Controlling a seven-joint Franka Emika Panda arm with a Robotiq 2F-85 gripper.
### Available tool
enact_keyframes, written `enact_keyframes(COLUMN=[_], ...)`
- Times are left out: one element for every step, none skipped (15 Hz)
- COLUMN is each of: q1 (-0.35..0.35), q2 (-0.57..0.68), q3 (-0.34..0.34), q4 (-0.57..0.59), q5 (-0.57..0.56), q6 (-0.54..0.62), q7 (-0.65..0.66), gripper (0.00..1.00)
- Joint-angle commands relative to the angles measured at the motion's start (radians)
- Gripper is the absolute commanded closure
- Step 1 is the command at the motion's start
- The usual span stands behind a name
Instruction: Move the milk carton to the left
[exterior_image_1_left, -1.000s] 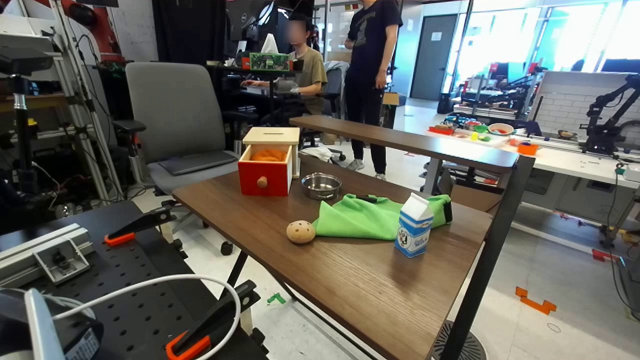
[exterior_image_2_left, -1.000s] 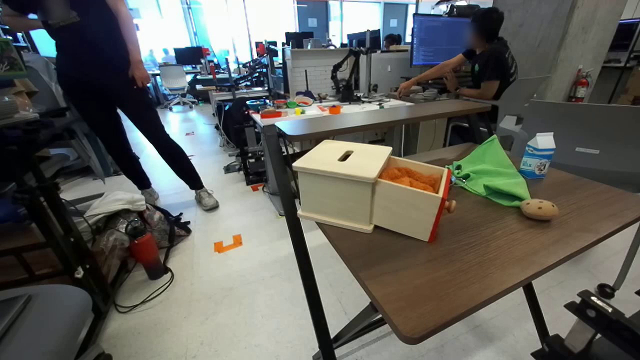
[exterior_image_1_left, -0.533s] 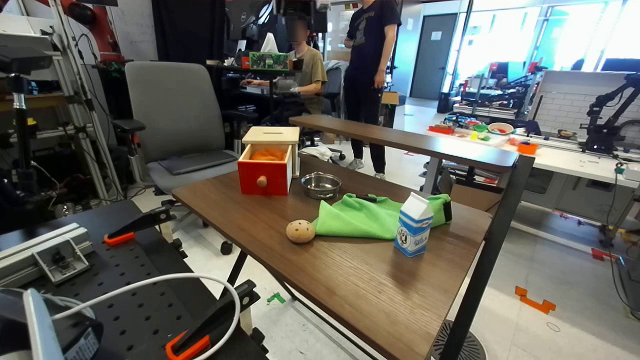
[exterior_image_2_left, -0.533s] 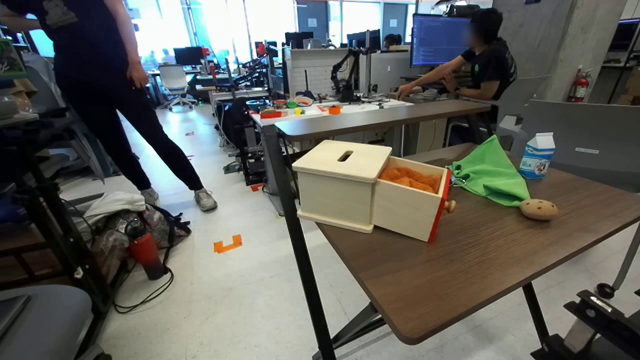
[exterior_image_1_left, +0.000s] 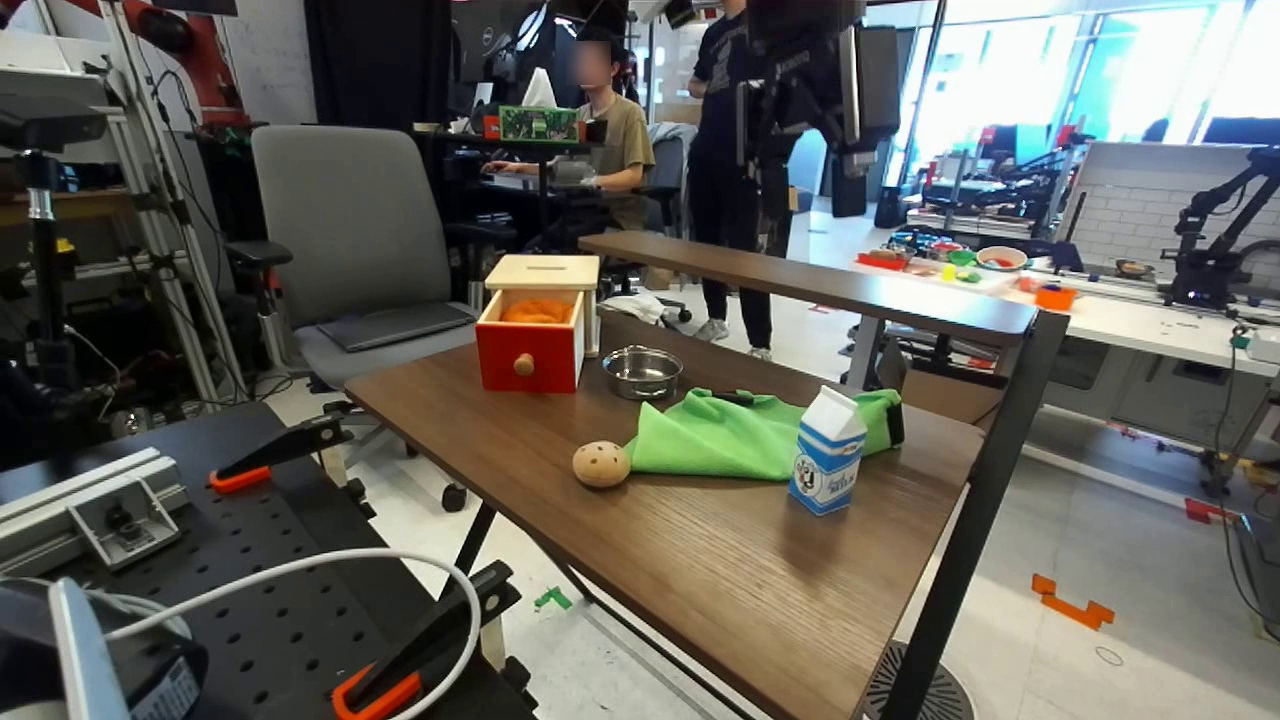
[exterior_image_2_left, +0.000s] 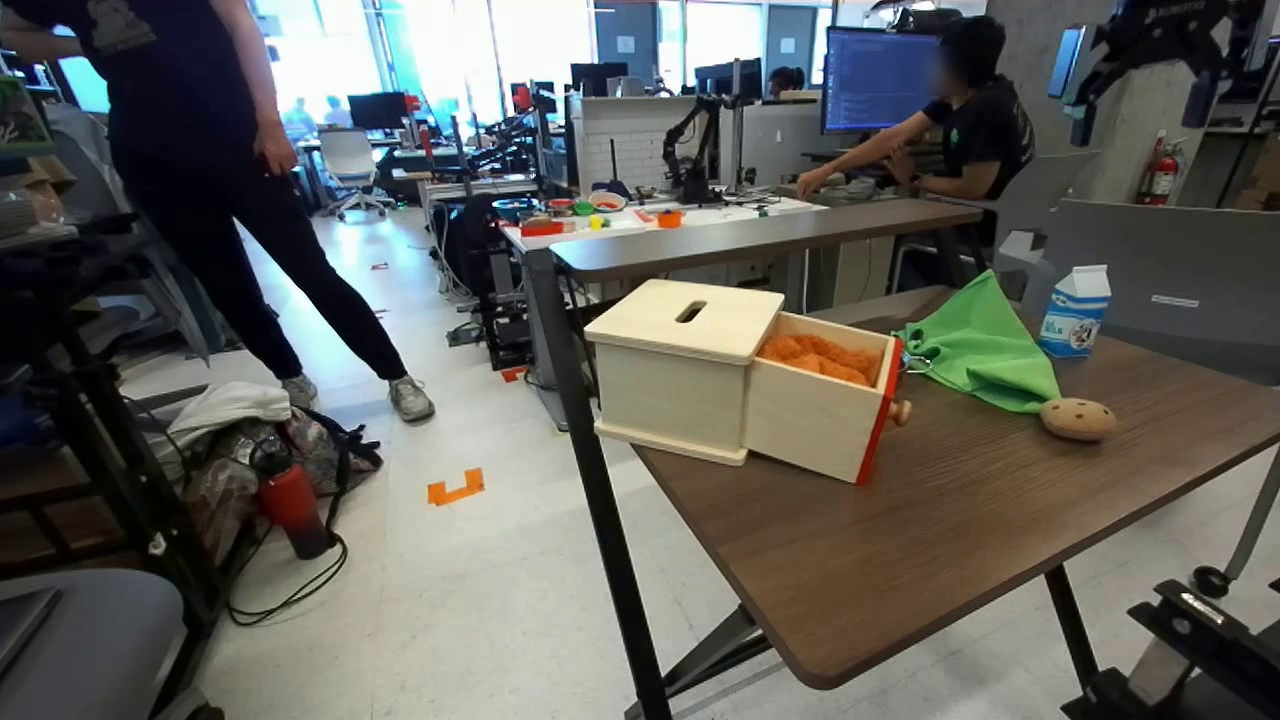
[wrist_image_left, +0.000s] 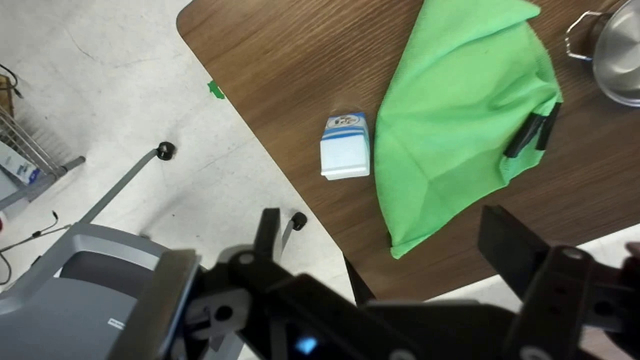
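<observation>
The milk carton (exterior_image_1_left: 828, 455) stands upright on the table (exterior_image_1_left: 740, 560), just beside the green cloth (wrist_image_left: 465, 105); the wrist view shows it between that cloth and the table's edge. Well above the table hangs the end effector (wrist_image_left: 382, 227), its two fingers (wrist_image_left: 510, 245) spread wide, well apart from the carton. In both exterior views a rounded, dark-spotted tan object (exterior_image_1_left: 602, 465) sits at a corner of the cloth. A round steel bowl (exterior_image_1_left: 643, 386) sits near the cloth and just beside a wooden box (exterior_image_2_left: 680, 375). The box's red-fronted drawer (exterior_image_2_left: 815, 415) stands open, with a wooden knob (exterior_image_1_left: 524, 364), and holds what may be orange fabric (exterior_image_2_left: 820, 358).
</observation>
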Motion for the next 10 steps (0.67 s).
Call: enact_keyframes(q1=[0.018, 0.019, 0.022, 0.023, 0.024, 0.023, 0.025, 0.025, 0.021, 0.019], q2=[0.027, 0.042, 0.047, 0.047, 0.046, 0.046, 0.058, 0.065, 0.082, 0.094], q3=[-0.025, -0.026, -0.026, -0.026, -0.026, -0.026, -0.031, -0.033, -0.036, -0.039], q4=[0.022, 0.037, 0.044, 0.047, 0.049, 0.051, 0.05, 0.049, 0.045, 0.043], q5=[0.009, 0.01, 0.01, 0.01, 0.01, 0.01, 0.005, 0.004, 0.001, 0.002], q6=[-0.001, -0.002, -0.002, -0.002, -0.003, -0.003, -0.005, -0.005, -0.001, -0.002], q7=[0.002, 0.008, 0.013, 0.016, 0.017, 0.018, 0.029, 0.026, 0.017, 0.012], gripper=[0.0, 0.0, 0.0, 0.0, 0.0, 0.0, 0.0, 0.0, 0.0, 0.0])
